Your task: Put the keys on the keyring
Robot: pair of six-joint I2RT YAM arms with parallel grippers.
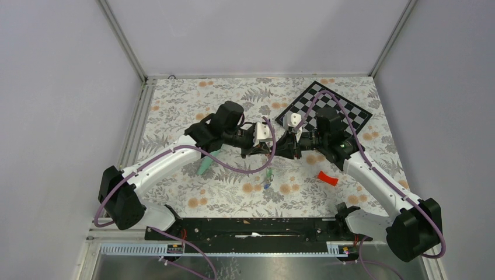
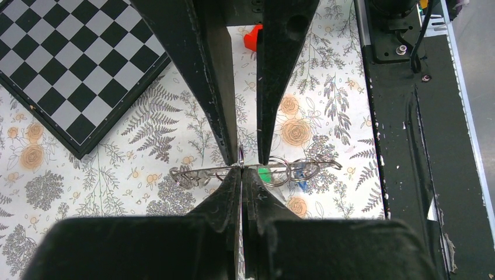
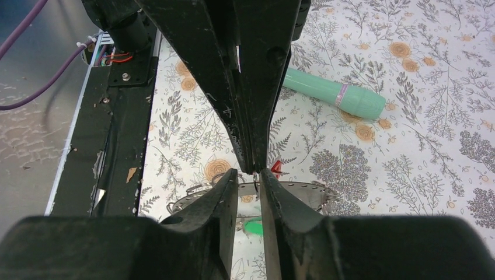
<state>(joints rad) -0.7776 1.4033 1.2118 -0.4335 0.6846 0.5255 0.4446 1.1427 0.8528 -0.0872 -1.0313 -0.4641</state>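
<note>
Two arms were tip to tip above the middle of the bench. Left gripper was clenched on the keyring, holding it up off the cloth, edge-on to its own camera. Right gripper sat at the same spot with jaws apart and a gap showing between the fingers; could not tell if they touched the ring. Keys hung under the ring: green tag, blue tag, and probably a red tag, mostly hidden. Mint-green tube lay on the bench toward the left edge. Curved red piece lay toward the right edge. Chessboard sat at the far right corner.
</note>
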